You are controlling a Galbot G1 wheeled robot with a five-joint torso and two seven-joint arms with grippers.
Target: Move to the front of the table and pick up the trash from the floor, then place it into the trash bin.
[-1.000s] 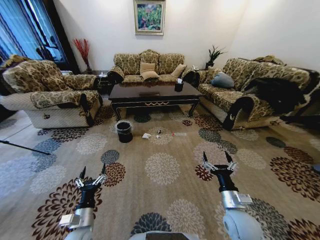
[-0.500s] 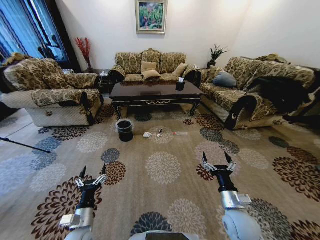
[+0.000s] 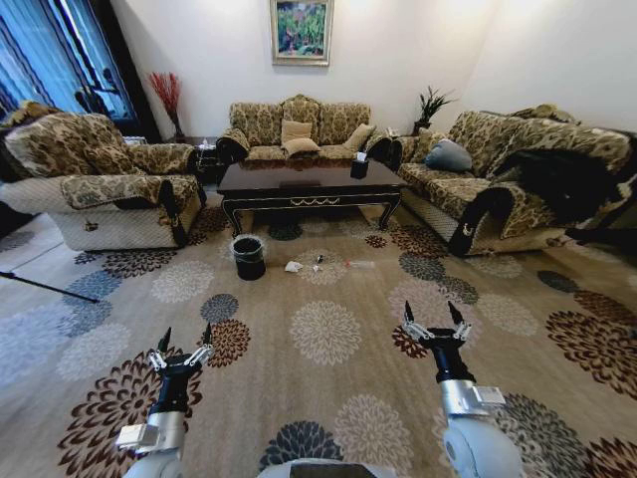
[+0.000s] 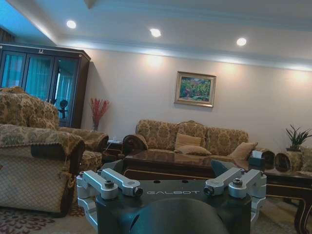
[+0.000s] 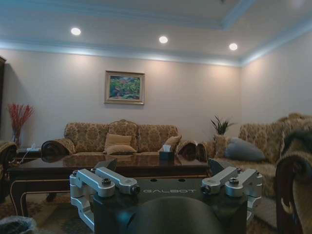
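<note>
Dark glossy wood is the first thing that catches my eye: the counter [image 3: 309,183] stands in the middle of the room between the sofas, long and low, with curved legs and a thin gold trim on its apron. Compared with a second ago the whole head view has slid a little, and the counter, the trash bin [image 3: 248,257] and the sofas sit slightly higher in it, so I judge that the view has shifted a little while the things themselves have not moved. The robot is well apart from the litter, and no picking has started. The trash [image 3: 293,267] lies on the floor [image 3: 328,398] just in front of the counter: a crumpled white paper wad, and beside it some smaller pale scraps and a tiny dark piece, too small to describe well. The trash bin stands near it on the robot's left side, a small round black bucket with a wrinkled clear liner folded over its rim. The floor is a soft beige carpet with big round flower medallions in cream, brown, maroon and dark blue. The left pincer [image 3: 182,349] and the right pincer [image 3: 435,323] hang low in front of the body, both with fingers spread wide and holding nothing, in the same pose as before.
</note>
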